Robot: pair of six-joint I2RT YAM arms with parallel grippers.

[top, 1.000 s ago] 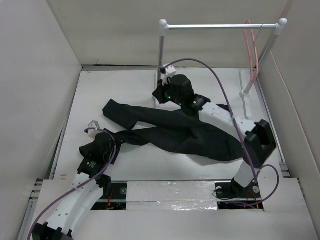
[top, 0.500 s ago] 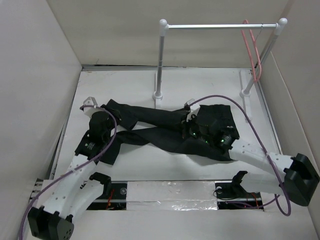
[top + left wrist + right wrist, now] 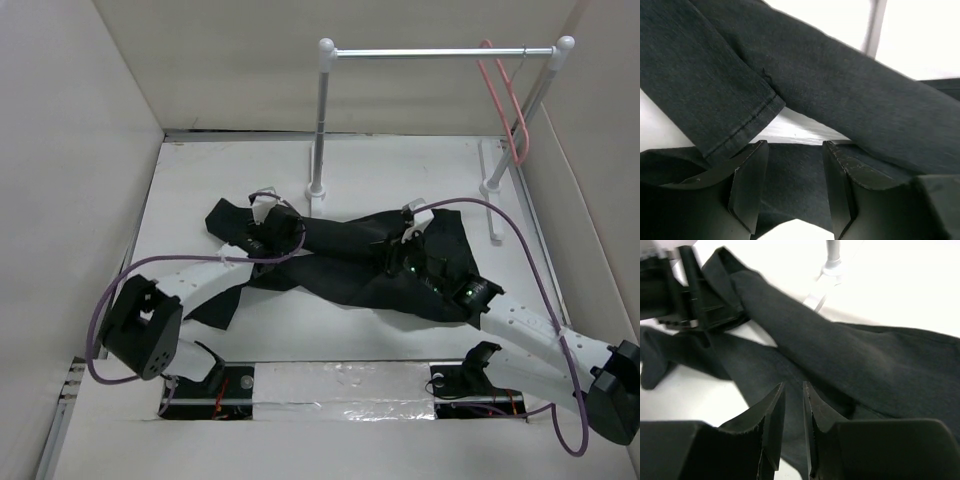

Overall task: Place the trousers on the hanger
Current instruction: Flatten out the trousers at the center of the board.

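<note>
Our left gripper [image 3: 795, 145] hangs open over the trousers [image 3: 350, 262], crossed on the table [image 3: 200, 180]. Our right gripper [image 3: 794, 385] is barely parted and grips nothing. The hanger [image 3: 503, 105] hangs on the rail [image 3: 440, 51].

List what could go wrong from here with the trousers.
The trousers lie with legs crossed; the open left gripper, by one hem, might lift a single leg and drag the other. The right gripper works close by, so the arms could collide. The hanger hangs on the rail, far from both.
</note>
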